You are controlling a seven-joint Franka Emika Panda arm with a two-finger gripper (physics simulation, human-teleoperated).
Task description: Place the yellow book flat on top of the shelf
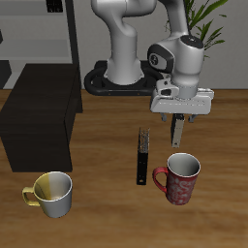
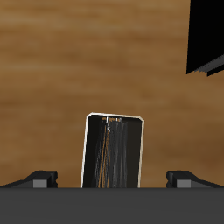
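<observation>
Hanging over the brown wood-grain surface (image 1: 107, 208) at mid-table: the robot's grey two-finger gripper (image 1: 180, 136), pointing straight down. Fingers (image 2: 39, 178) spread wide in the wrist view, nothing pinched between them.

Closest thing: a thin dark book with a black-brown streaked face and a pale rim (image 1: 143, 158). It runs front to back on the surface, just under the gripper and apart from it. The wrist view has it framed between the two fingers (image 2: 114, 150), lower down, untouched. Its near end looks tan from the exterior view. Cannot tell whether this is the yellow book; another thin dark book stands to its left in the exterior view.

Just in front of the gripper, nearer the front edge: a dark red patterned mug (image 1: 180, 180), upright, close to the book's near end.

Well apart, across the table near the front edge: a white mug with a yellow outer side and handle (image 1: 53, 193).

Farther back on that same side: the shelf, a low matte-black box cabinet with a flat top (image 1: 39, 116), top bare; none of it shows in the wrist view (image 2: 208, 35).

Behind it, a tall dark open-frame rack (image 1: 53, 29).
</observation>
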